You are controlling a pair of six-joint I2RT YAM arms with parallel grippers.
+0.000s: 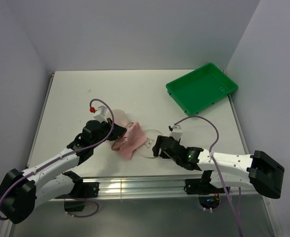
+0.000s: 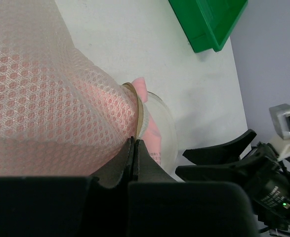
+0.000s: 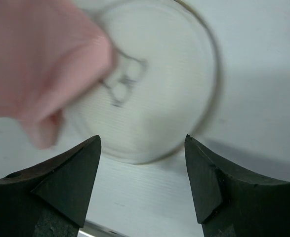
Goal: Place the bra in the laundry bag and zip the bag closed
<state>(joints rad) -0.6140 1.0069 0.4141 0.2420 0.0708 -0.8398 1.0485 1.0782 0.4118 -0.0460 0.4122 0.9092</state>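
Note:
The laundry bag (image 1: 148, 146) lies opened in two round cream mesh halves near the table's front middle. The pale pink bra (image 1: 130, 141) sits across them, partly under the raised mesh half (image 2: 46, 98) and partly spilling onto the flat half (image 3: 154, 84), which bears a small dark mark. My left gripper (image 1: 105, 124) is shut on that raised half's zip rim (image 2: 141, 111), lifting it over the bra (image 2: 144, 87). My right gripper (image 1: 157, 146) is open at the flat half's near edge with nothing between its fingers (image 3: 80, 168). The bra (image 3: 36, 59) fills the upper left of the right wrist view.
A green plastic tray (image 1: 202, 88) stands at the table's back right, also seen in the left wrist view as the tray (image 2: 209, 19). The table's front edge and metal rail (image 1: 135, 185) run just below both grippers. Cables loop above each arm.

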